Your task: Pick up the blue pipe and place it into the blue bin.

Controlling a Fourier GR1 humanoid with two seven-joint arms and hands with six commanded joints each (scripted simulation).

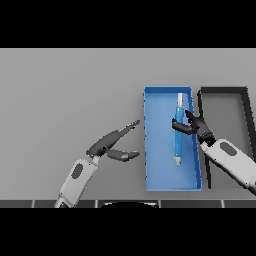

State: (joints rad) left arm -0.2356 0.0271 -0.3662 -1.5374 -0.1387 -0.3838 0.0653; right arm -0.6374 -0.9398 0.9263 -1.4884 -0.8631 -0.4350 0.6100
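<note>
The blue pipe (178, 131) is sitting over the right side of the blue bin (160, 150), in the right half of the frame. It is standing long-ways, running from the upper part of the bin down toward the middle, with a pale cap at each end. I cannot tell if it is lying on the bin floor or hanging just above it.

The right hand (196, 126) is coming in from the lower right of the frame and reaching over the bin's right wall. Its dark fingers are curling round the middle of the pipe — it is gripping the pipe.

The left hand (112, 142) is showing at the lower middle of the frame, just left of the bin. Its fingers are stretched out straight, pointing up and right toward the bin, and its thumb is sticking out below them — it is holding nothing.

A dark bin (245, 115) is sitting just beside the blue bin, at the right edge of the frame. Everything is resting on the grey table (65, 100).
</note>
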